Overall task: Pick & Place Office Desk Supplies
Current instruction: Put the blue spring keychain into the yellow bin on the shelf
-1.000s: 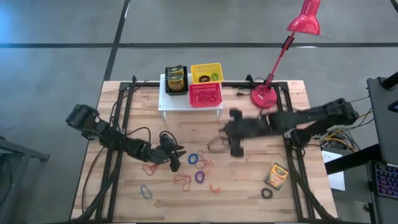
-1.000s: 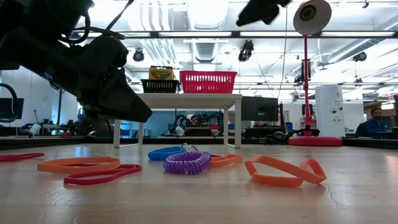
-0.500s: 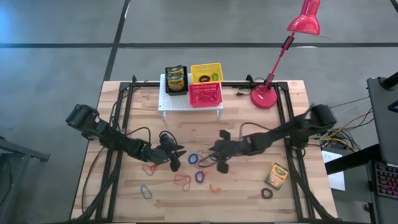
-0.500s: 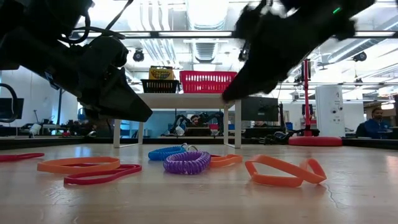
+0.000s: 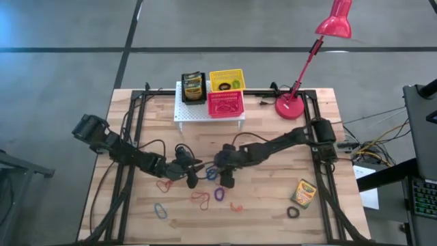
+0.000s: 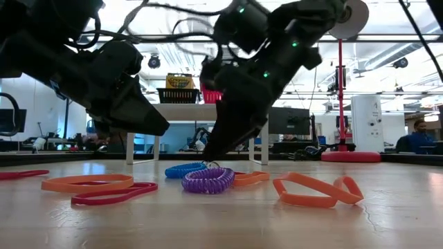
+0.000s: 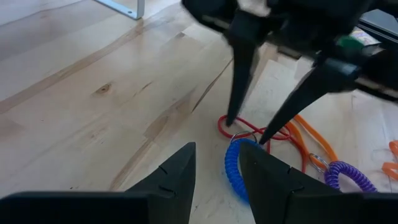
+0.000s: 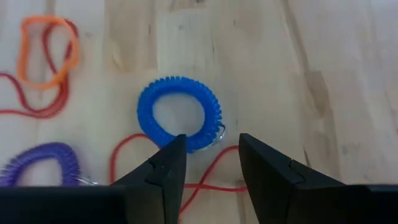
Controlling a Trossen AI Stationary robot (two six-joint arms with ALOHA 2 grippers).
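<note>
A blue coil loop [image 8: 179, 114] lies flat on the wooden table, over a thin red loop [image 8: 124, 155] and beside a purple coil loop [image 8: 40, 165]. My right gripper [image 8: 211, 143] is open and slants down at the blue coil's edge [image 7: 239, 146], with the coil's small metal ring between its fingertips. My left gripper [image 7: 214, 168] is open just left of the coil, low over the table, with nothing between its fingers. In the high view the two grippers [image 5: 193, 176] [image 5: 220, 174] stand close together at mid-table. My right gripper comes from above, slanting from the table's right. One fingertip [image 7: 231, 121] stands at the red loop and the other [image 7: 264, 138] at the blue coil's far edge. I cannot tell whether either touches them.
Orange bands [image 6: 311, 190] [image 6: 86, 183] and more loops [image 5: 160, 210] lie toward the near edge. A crayon box [image 5: 302, 193] and a black loop [image 5: 293, 212] lie near right. At the back, a white rack [image 5: 184, 113] carries black [image 5: 193, 87], yellow [image 5: 227, 79] and red [image 5: 224, 104] baskets beside the lamp base [image 5: 290, 106].
My right gripper has swept from the table's right middle toward the left and come down, tipping more steeply, until its fingertips stand at the blue coil loop. The loops lie as before.
</note>
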